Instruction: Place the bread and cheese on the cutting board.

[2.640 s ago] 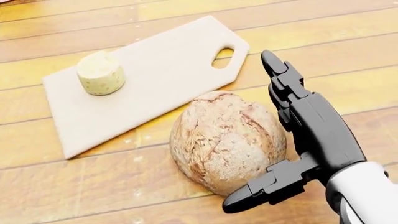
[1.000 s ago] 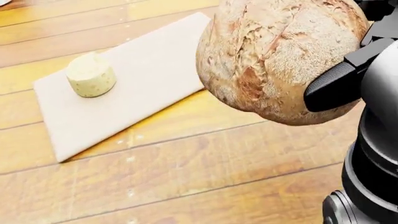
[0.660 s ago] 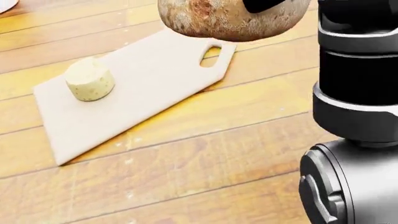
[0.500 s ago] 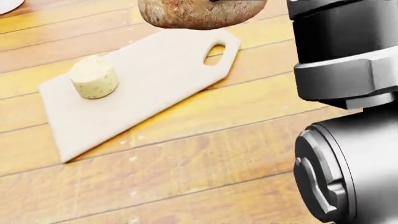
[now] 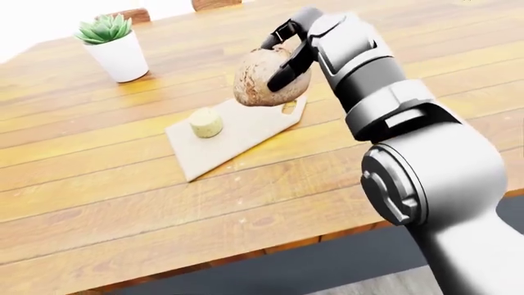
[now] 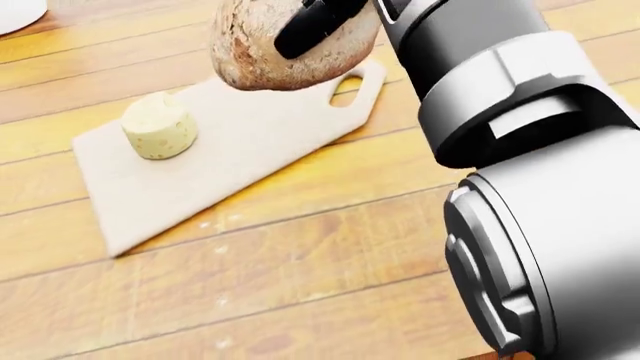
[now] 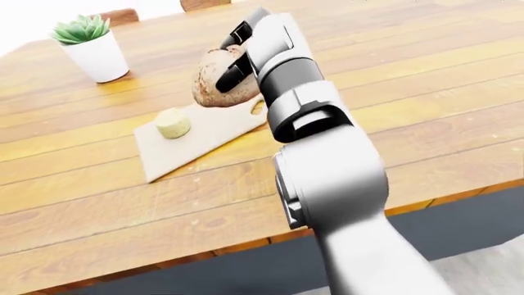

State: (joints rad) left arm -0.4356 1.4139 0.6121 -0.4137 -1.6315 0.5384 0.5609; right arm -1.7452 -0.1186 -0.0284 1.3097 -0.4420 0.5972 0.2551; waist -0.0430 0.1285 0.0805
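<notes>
Right hand [image 5: 282, 52] fingers clamped round bread [image 5: 258, 80]; cutting board [image 6: 250, 142] below it, cheese [image 6: 158, 125] leftward. Lower gently, then release.

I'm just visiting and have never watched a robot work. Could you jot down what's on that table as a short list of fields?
Surface: wooden table
Board: pale cutting board with a handle hole, lying flat
Cheese: small round cheese resting on the board
Bread: round brown bread, lifted above the board's handle end
Holder: right hand, dark fingers closed round the loaf
Left hand: not visible
Background: potted succulent at the left-eye view's upper left
</notes>
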